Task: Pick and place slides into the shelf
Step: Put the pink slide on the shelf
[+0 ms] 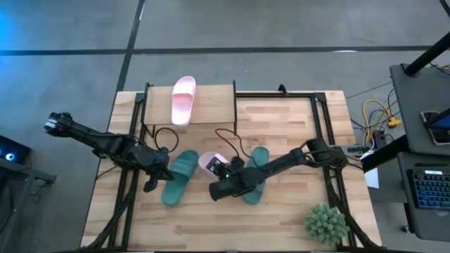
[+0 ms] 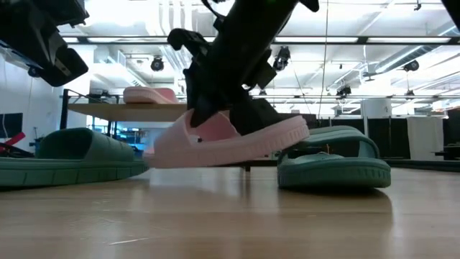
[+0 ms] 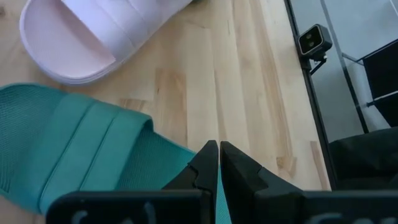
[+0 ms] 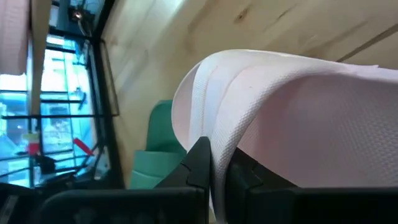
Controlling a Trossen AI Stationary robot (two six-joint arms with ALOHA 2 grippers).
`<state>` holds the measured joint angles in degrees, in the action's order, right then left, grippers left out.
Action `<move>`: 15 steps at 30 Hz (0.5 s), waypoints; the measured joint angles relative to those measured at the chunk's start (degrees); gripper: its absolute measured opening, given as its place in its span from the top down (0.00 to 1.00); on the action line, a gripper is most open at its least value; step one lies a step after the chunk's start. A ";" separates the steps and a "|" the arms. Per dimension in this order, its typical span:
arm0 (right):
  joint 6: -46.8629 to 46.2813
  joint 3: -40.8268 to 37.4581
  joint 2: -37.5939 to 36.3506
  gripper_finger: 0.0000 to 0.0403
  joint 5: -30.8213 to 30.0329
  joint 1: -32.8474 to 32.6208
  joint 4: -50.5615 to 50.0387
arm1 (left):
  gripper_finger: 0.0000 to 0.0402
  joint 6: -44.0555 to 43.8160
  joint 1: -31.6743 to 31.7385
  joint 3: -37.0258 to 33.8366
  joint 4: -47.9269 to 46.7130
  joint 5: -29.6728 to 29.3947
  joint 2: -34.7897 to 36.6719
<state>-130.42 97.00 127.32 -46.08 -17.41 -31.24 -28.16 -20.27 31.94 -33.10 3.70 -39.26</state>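
A little pink rubber shows near the centre of the high view, where the right gripper (image 1: 219, 184) is clamped on the strap of a pink slide (image 1: 211, 163), which the low view shows tilted with one end off the table (image 1: 281, 225). It sits between two teal slides, one (image 1: 178, 177) to its left under the left gripper (image 1: 153, 181), whose fingers are pressed together, and one (image 1: 257, 167) to its right. Another pink slide (image 1: 183, 99) lies on the shelf (image 1: 211, 104) at upper centre, and a spiky plant (image 1: 326, 223) stands at lower right.

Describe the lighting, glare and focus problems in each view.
High view: a blue glow bleeds in at the upper left corner. Low view: bright ceiling lights backlight the scene, so the right end effector reads as a silhouette over the pale pink rubber slide. Right wrist view: that slide's strap fills the frame, soft.
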 joint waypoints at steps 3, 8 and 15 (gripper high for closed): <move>2.01 0.06 0.54 0.97 3.08 0.60 0.24 | 0.99 -0.01 0.00 0.00 0.07 0.00 -0.02; 7.94 0.06 0.67 0.94 4.69 0.73 0.59 | 0.99 -0.01 -0.02 0.00 0.02 0.00 0.02; 9.57 0.13 0.64 0.68 7.09 0.87 0.13 | 0.99 -0.01 -0.04 0.00 0.05 -0.07 -0.07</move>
<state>-120.85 97.13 127.96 -38.99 -16.53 -31.11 -28.16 -20.32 31.94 -33.06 3.64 -39.33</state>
